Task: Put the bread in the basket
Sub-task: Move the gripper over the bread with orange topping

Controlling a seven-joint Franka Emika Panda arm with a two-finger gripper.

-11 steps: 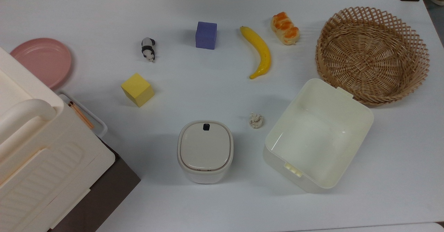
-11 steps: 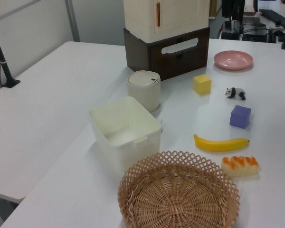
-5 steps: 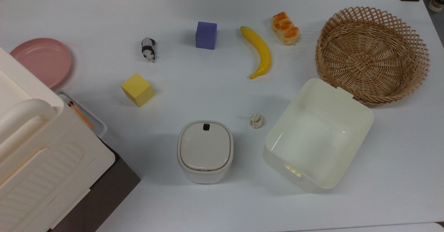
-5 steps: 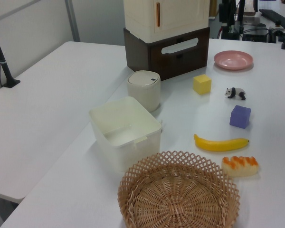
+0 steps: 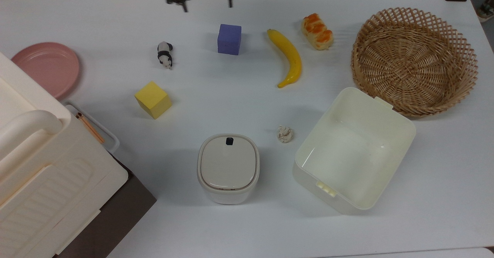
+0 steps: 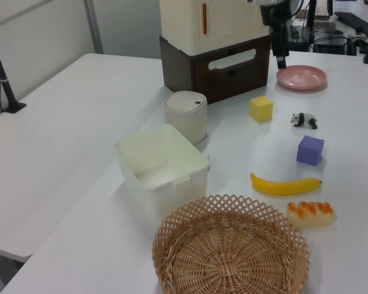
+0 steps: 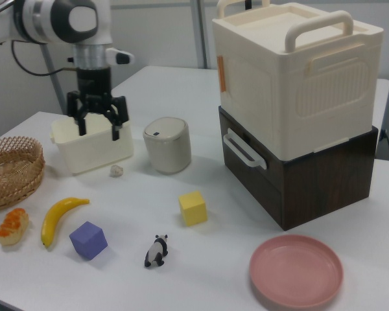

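**Pincer high and spread, loaf waiting beside the basket**

The bread (image 5: 317, 31) lies flat on the white surface (image 5: 239, 96), its glossy orange-brown top facing up, between the banana (image 5: 288, 56) and the wicker basket (image 5: 415, 59). It touches neither; the basket's lattice rim is near on the top view's right, so the carry should be short. The basket is empty, so the task looks not yet begun.

The pincer (image 7: 98, 120) hangs well above the surface with its fingers spread apart and pointing straight down, holding nothing. In the top view it sits at the far edge, beyond the purple cube (image 5: 229, 39) and well apart from the loaf. That height probably keeps it clear of the scattered items while it travels: the toy panda (image 5: 164, 54), the yellow cube (image 5: 153, 99), the small off-white lump (image 5: 285, 134), the lidded bin (image 5: 228, 168) and the cream tub (image 5: 355, 150).

The loaf lies at a slant in the top view, so the wrist will likely need to turn for the fingers to close across its narrow pale sides. The banana lying just beside it leaves limited room on that side; a finger coming down carelessly could nudge it. The pink plate (image 5: 45, 68) and the stacked storage boxes (image 7: 292, 103) stand well away from the route.
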